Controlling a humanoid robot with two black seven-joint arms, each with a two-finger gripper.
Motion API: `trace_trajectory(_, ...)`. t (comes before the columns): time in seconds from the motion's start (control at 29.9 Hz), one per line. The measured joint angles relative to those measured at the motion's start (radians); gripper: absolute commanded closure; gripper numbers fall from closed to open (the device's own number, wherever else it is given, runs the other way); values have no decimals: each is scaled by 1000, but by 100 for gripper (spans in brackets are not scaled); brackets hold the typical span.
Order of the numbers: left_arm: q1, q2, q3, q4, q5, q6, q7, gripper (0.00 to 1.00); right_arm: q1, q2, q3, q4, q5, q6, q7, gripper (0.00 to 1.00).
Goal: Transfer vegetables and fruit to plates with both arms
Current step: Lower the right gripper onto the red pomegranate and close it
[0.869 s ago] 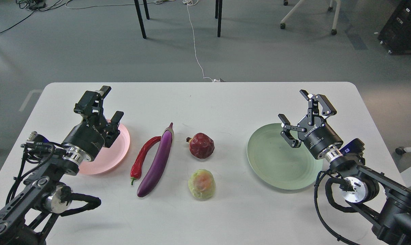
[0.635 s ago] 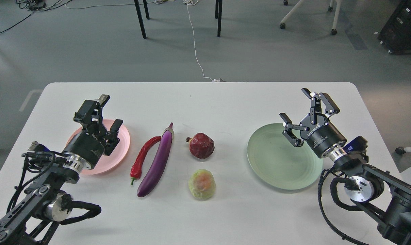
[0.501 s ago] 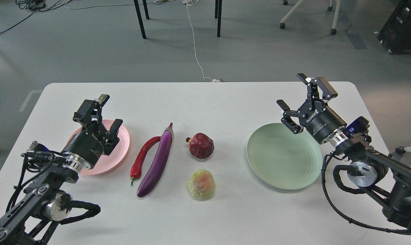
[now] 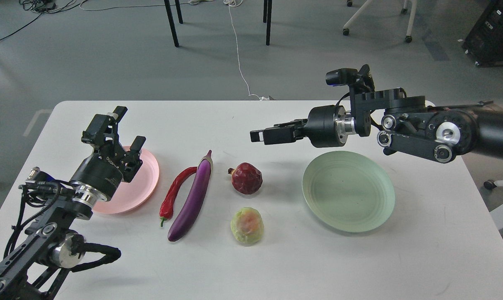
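The purple eggplant (image 4: 192, 199) and red chili pepper (image 4: 174, 193) lie side by side left of centre. The dark red pomegranate (image 4: 246, 178) sits at centre, the yellow-green fruit (image 4: 247, 226) in front of it. The pink plate (image 4: 145, 183) lies at the left, partly hidden by my left arm. My left gripper (image 4: 127, 127) is open and empty above the pink plate's far edge. The green plate (image 4: 348, 191) lies empty at the right. My right gripper (image 4: 268, 133) points left, slanting down, open and empty, above and just behind the pomegranate.
All lies on a white table (image 4: 276, 266) with rounded corners. My right arm (image 4: 422, 129) stretches across the far side of the green plate. Table legs (image 4: 172, 25), a chair base (image 4: 376, 21) and a white cable (image 4: 239, 54) are on the floor beyond.
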Motion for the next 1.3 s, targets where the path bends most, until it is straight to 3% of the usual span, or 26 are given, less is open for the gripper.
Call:
trace_trajectory(0.37,4,6,0,-18,0,1,-1,2,40,307,-278,-216,-68,-94,0,2)
trace_trajectory(0.97,9,20,-5,-28,0,-1,-2,2,-46,318,-285,-273,-55,-151,0,3)
trace_trajectory(1.3,9,22,-5,-29,0,-1,-2,2,-99,318,-274,-280,-55,-180,0,10)
